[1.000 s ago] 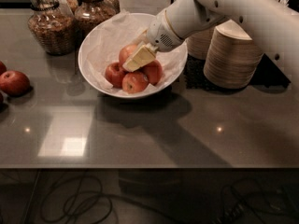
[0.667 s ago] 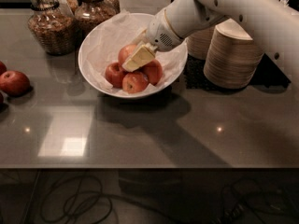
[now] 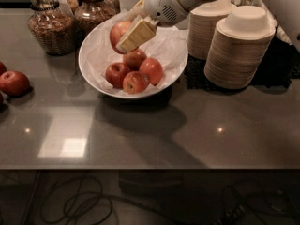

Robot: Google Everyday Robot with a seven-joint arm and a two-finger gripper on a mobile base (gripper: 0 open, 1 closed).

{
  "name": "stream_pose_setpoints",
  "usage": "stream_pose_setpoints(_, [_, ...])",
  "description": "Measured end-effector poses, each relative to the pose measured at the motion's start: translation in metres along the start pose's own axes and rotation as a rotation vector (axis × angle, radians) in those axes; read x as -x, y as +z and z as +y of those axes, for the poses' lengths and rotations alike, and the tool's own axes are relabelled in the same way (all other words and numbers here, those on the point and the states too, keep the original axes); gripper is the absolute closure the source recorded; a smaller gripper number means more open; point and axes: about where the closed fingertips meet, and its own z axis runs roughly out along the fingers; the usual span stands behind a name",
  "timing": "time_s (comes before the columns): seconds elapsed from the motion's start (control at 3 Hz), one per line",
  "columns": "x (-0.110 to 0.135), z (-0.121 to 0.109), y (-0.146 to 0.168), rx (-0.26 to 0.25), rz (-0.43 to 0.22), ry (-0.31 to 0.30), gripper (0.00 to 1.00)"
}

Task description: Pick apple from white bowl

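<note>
White bowl [image 3: 93, 60] at rear centre of bench [image 3: 187, 135], 4 smaller apples [image 3: 135, 71] inside it, claw [image 3: 123, 39] above bowl's rear, clamped on apple [image 3: 117, 29], 2 jars [image 3: 47, 29] behind-left, 2 bowl stacks [image 3: 243, 55] right, loose apples [image 3: 14, 82] far left.

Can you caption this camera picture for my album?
Robot's two-finger gripper holds the pale orange-pink round apple over the glossy white bowl.

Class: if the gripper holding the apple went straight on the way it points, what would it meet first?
The gripper, shut on the apple, points down and left. It would likely meet the paper-lined left wall of the bowl first, though depth is unclear.
</note>
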Motion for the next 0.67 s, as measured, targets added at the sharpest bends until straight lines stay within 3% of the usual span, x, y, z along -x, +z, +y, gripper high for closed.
stream_pose_setpoints(0.33, [0.0184, 0.0018, -0.0257, -0.022, -0.053, -0.029, 1.00])
stream_pose_setpoints(0.67, [0.0184, 0.0018, -0.0257, -0.022, -0.053, -0.029, 1.00])
